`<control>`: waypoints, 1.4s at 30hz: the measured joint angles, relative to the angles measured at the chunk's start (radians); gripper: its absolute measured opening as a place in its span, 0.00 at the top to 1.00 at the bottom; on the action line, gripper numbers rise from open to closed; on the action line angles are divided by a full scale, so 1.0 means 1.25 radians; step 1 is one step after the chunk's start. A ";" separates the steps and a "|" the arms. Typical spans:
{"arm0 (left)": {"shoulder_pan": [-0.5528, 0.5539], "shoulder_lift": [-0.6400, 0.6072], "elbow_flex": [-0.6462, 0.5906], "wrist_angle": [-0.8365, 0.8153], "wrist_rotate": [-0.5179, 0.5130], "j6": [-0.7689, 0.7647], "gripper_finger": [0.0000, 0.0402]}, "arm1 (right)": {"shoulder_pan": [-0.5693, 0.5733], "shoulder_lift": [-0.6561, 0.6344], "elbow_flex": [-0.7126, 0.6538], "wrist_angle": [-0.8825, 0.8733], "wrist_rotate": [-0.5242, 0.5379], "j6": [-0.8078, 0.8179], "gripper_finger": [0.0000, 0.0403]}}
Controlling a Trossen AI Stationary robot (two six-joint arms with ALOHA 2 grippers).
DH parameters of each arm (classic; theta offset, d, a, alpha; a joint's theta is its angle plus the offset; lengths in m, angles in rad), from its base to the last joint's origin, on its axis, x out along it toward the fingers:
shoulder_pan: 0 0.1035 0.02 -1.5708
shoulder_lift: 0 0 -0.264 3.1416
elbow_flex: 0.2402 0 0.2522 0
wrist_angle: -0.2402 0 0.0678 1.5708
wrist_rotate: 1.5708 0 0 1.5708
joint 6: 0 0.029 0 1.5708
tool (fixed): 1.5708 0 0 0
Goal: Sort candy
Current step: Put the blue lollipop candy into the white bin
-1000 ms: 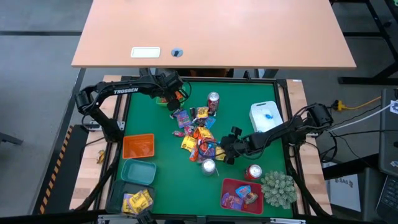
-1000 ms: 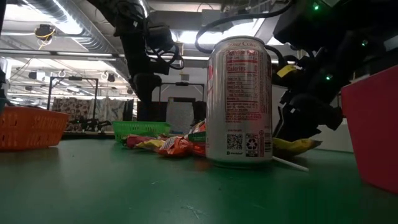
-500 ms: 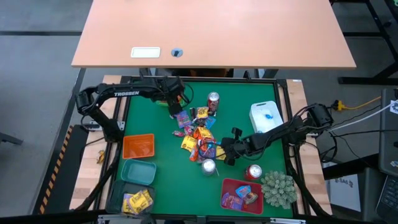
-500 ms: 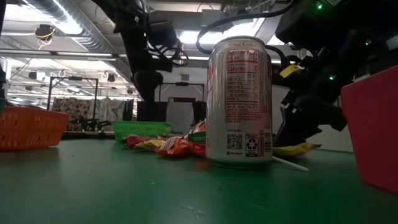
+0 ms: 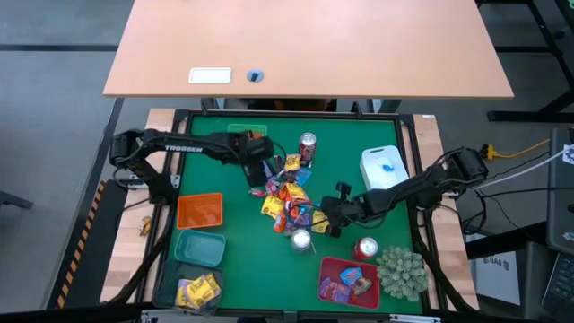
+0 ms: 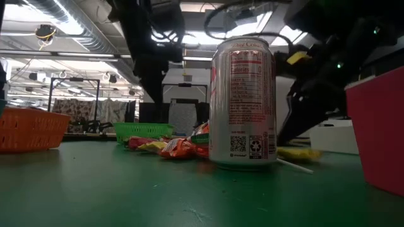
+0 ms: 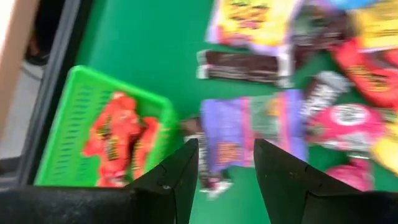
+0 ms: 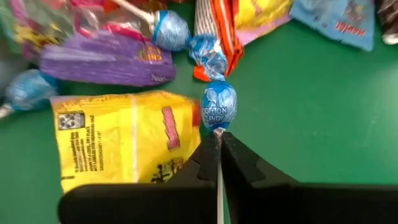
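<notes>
Candy (image 5: 287, 193) lies piled beside the can (image 5: 308, 144). My right hand (image 8: 219, 144) pinches a blue lollipop (image 8: 218, 106) by its stick, for lifting. My left hand (image 7: 226, 163) hovers partly open over a purple packet (image 7: 249, 127).

White capitals reading "TROSSEN" run along the left arm (image 5: 184, 146) in the high view. In the right wrist view, a blue lollipop (image 8: 218, 106) carries the word "COTTON" with a second line beneath it that is only partly legible. In the low view, the drink can (image 6: 243, 104) shows a nutrition-facts panel headed by "Calories", with a QR code and a recycling sign lower down; its finer print is too small to read. Print on the yellow packet (image 8: 124, 140) and purple packet (image 8: 106, 59) cannot be made out.
</notes>
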 joint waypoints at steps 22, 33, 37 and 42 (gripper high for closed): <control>-0.220 0.000 0.000 0.092 0.066 -0.093 0.64 | -0.001 -0.334 0.001 -0.284 0.175 -0.031 0.99; -0.294 0.000 0.000 0.110 0.050 -0.167 0.64 | -0.001 -0.492 0.002 -0.616 0.344 0.166 0.99; -0.314 0.000 0.000 0.114 0.045 -0.168 0.64 | -0.001 -0.504 0.002 -0.773 0.347 0.292 1.00; -0.340 0.000 0.000 0.120 0.036 -0.168 0.64 | 0.000 -0.502 0.002 -0.905 0.325 0.405 0.98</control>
